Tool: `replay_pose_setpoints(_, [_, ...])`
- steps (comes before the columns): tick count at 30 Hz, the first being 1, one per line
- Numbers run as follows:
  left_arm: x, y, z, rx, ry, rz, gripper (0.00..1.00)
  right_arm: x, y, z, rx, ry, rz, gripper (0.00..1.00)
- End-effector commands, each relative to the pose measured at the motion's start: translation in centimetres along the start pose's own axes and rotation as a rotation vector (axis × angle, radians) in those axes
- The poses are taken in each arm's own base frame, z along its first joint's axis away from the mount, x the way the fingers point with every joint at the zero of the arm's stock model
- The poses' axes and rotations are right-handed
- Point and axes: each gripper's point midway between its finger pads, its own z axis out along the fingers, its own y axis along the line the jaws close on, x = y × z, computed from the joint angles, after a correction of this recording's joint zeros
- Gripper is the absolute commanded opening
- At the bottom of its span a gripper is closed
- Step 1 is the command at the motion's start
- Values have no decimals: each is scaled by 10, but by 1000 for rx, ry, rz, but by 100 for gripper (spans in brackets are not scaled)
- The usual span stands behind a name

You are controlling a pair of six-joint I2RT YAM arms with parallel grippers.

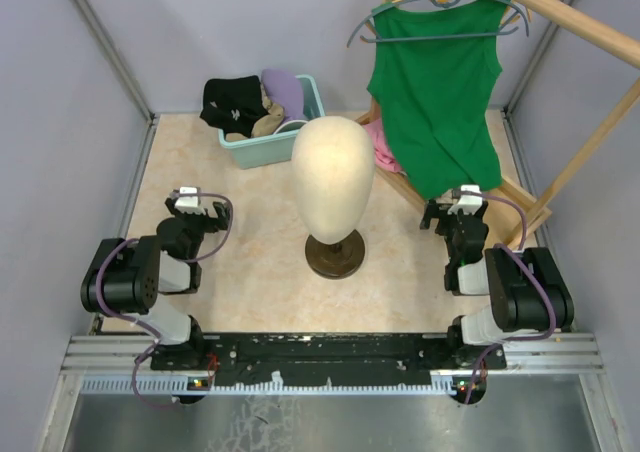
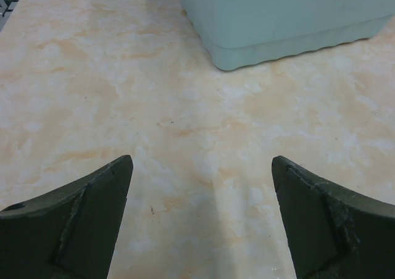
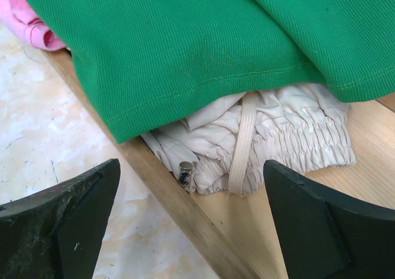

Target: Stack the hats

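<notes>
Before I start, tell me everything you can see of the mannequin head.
The mannequin head is a smooth, featureless egg shape, pale cream, looking like wood or foam. It stands upright on a short neck over a round dark brown base, near the middle of the table. It is bare: no hat on it, only its base touching the table.

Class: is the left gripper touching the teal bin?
Apart. The left wrist view shows a stretch of table between the open left gripper and the teal bin.
</notes>
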Motion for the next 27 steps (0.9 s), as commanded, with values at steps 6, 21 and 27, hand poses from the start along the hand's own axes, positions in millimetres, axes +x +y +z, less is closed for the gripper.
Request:
replay_pose_setpoints(6, [-4, -3, 4, 14, -12, 14, 99, -28, -2, 7, 7, -92, 3, 99])
replay_pose_setpoints(21, [-57, 10, 73, -27, 498, -162, 99, -58, -16, -4, 121, -28, 71, 99])
replay_pose_setpoints(27, [-83, 2, 88, 12, 483, -207, 99, -87, -10, -11, 113, 62, 144, 98])
